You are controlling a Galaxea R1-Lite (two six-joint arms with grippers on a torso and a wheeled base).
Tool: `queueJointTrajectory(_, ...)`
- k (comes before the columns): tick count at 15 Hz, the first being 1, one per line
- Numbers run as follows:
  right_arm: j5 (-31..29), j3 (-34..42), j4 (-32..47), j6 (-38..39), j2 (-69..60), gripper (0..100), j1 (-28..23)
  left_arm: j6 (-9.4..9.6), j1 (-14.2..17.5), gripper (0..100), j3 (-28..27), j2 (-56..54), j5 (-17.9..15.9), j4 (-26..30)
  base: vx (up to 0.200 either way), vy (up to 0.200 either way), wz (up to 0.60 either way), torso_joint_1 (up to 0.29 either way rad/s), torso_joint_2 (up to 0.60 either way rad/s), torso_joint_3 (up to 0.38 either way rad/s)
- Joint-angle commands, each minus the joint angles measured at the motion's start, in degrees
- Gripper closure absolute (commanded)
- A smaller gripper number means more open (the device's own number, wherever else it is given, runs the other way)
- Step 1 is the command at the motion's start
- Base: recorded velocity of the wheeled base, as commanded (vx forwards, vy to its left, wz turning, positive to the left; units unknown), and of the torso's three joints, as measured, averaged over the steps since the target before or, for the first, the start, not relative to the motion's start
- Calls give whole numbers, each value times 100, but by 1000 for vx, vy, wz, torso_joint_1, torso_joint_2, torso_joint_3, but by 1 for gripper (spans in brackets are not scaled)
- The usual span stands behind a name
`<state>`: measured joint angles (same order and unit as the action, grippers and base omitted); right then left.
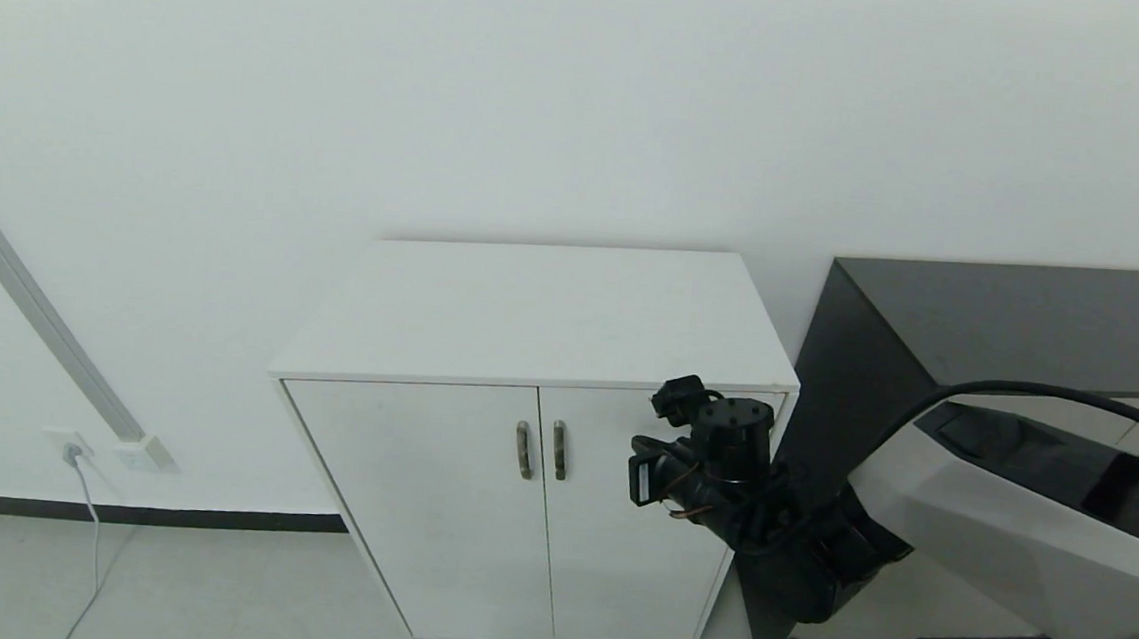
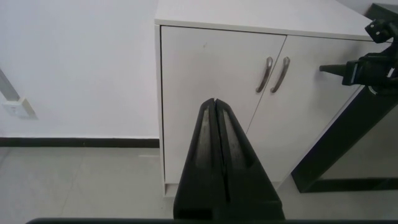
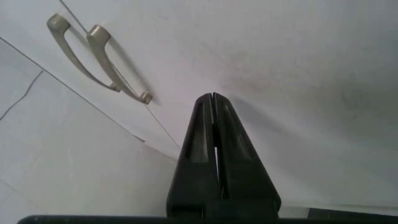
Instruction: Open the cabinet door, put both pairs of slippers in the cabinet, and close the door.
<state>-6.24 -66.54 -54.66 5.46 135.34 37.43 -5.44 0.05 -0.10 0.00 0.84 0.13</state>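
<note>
The white cabinet (image 1: 539, 327) stands against the wall with both doors closed. Two grey handles (image 1: 540, 450) sit side by side at the middle seam. My right gripper (image 1: 638, 477) is shut and empty, close in front of the right door (image 1: 613, 553), a little to the right of the handles (image 3: 93, 56). Its closed tip (image 3: 213, 98) points at the door panel. My left gripper (image 2: 214, 103) is shut and empty too, held farther back and facing the left door (image 2: 211, 68). The right gripper (image 2: 339, 68) also appears there beside the handles (image 2: 273, 73).
A black cabinet (image 1: 1010, 320) stands directly right of the white one. A wall socket (image 1: 69, 445) with a grey cable hanging to the floor is on the left. Open grey floor (image 2: 74, 180) lies in front of the cabinet.
</note>
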Motion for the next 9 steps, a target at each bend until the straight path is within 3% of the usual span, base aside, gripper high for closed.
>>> queueJointTrajectory(1, 0, -123, 52, -1, 36, 100, -25, -1, 4, 100, 1, 9, -5, -5, 0, 0, 0, 0, 0, 0)
queueJointTrajectory(9, 0, -597, 263, -10, 265, 100, -113, -1, 4, 100, 1, 0, 4, -5, 0, 0, 0, 0, 0, 0)
